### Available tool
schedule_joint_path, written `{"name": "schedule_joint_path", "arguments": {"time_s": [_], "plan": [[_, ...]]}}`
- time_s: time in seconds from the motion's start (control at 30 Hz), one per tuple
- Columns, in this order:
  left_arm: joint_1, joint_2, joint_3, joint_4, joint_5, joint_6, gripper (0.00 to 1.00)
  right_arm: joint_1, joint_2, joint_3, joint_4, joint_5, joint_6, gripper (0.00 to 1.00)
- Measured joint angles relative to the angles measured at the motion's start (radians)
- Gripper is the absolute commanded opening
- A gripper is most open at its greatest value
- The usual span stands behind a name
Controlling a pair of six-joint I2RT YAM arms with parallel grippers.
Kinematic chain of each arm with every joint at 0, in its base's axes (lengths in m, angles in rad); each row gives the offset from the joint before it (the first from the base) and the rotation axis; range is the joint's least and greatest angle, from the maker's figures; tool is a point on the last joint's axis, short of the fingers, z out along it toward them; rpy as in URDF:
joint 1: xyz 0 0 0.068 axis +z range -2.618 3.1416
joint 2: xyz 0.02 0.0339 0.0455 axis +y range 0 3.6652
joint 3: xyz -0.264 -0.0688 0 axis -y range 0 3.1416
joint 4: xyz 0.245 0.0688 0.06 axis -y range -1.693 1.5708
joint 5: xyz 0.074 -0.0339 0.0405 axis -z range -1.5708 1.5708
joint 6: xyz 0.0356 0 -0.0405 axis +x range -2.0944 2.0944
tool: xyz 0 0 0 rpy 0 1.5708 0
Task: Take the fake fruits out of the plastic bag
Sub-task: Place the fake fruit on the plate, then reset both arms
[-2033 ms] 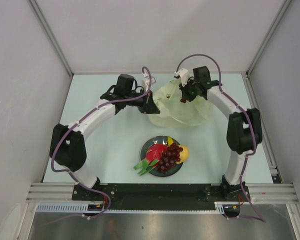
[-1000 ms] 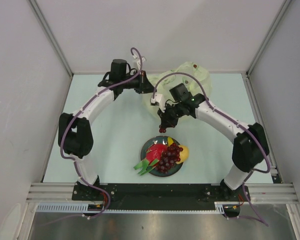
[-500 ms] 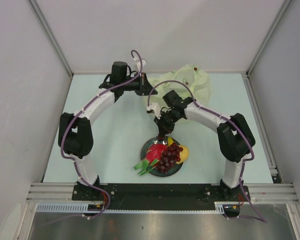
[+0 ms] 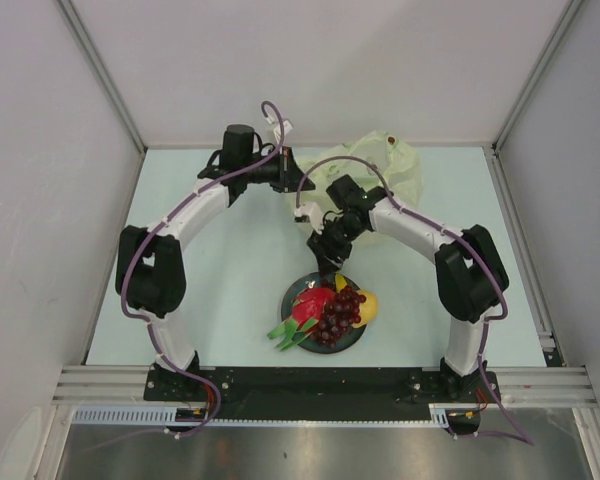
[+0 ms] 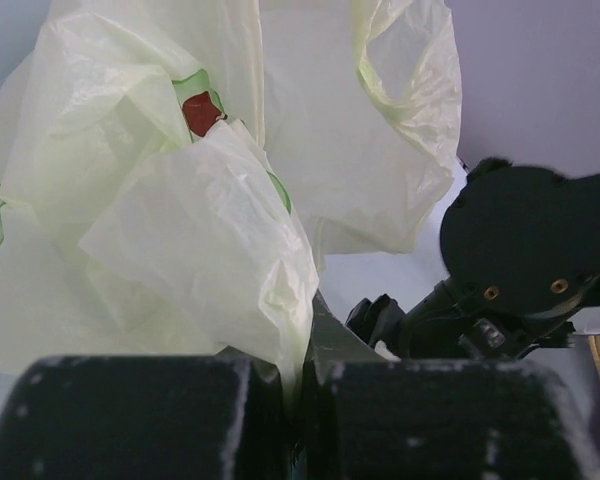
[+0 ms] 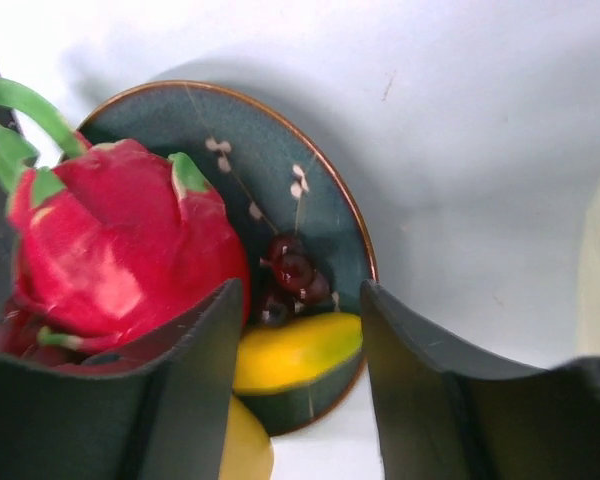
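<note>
Your left gripper (image 5: 292,392) has its jaws pinched shut on a fold of the plastic bag (image 5: 210,210), which sits bunched at the far side of the desk (image 4: 230,290). In the left wrist view the crinkled film fills most of the frame, so you cannot see inside it. Only a red mark (image 5: 202,112) ringed in green stands out on it. From above, the bag's near edge is hidden behind your right arm (image 4: 410,225).

Your right gripper (image 4: 326,266) is over the far rim of the plate (image 6: 230,125), jaws parted to a middling width with nothing between them.

The fake fruits lie piled on that plate, close to the desk's near edge and well apart from the bag: the dragon fruit (image 6: 120,255), the grape bunch (image 4: 340,312), the lemon (image 4: 369,306) and the banana (image 6: 298,352).

In the right wrist view the jaws cover the lower part of the plate. Both ends of the banana are cut off, the lemon is only a sliver at the bottom edge, and just a few grapes show in the gap.
</note>
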Motion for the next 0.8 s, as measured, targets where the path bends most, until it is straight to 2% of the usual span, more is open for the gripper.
{"name": "schedule_joint_path", "arguments": {"time_s": [0.17,0.23,0.27,0.3,0.33,0.37,0.4,0.43,0.47,0.53,0.67,0.8], "plan": [[0.000,0.000,-0.006,0.017,0.007,-0.019,0.00,-0.047,0.026,0.213,-0.151,-0.039,-0.004,0.60],[0.002,0.001,0.005,0.011,0.005,-0.018,0.07,-0.071,0.027,0.323,-0.199,-0.062,-0.009,0.60],[0.003,0.003,0.019,0.005,0.002,-0.014,0.13,-0.079,0.022,0.359,-0.209,-0.069,-0.008,0.67],[0.005,0.007,0.038,-0.009,-0.001,-0.006,0.14,-0.089,0.016,0.396,-0.223,-0.072,-0.005,0.96],[0.008,0.016,0.075,-0.023,-0.003,0.006,0.14,-0.100,0.001,0.421,-0.226,-0.076,0.007,1.00],[0.012,0.023,0.106,-0.031,-0.006,0.021,0.15,-0.107,-0.019,0.426,-0.222,-0.077,0.031,1.00],[0.018,0.027,0.140,-0.040,-0.011,0.031,0.20,-0.121,-0.050,0.418,-0.209,-0.068,0.048,1.00],[0.027,0.029,0.172,-0.046,-0.019,0.047,0.29,-0.135,-0.091,0.394,-0.179,-0.064,0.081,1.00],[0.037,0.029,0.199,-0.050,-0.029,0.063,0.62,-0.152,-0.146,0.347,-0.118,-0.058,0.121,0.99],[0.061,0.031,0.252,-0.061,-0.041,0.093,0.99,-0.210,-0.275,0.232,-0.009,-0.031,0.193,1.00],[0.105,0.013,0.296,-0.064,-0.051,0.124,1.00,-0.333,-0.457,0.132,0.148,0.103,0.294,1.00],[0.116,-0.088,0.193,-0.074,-0.059,0.135,1.00,-0.370,-0.546,0.097,0.267,0.351,0.390,1.00]]}}
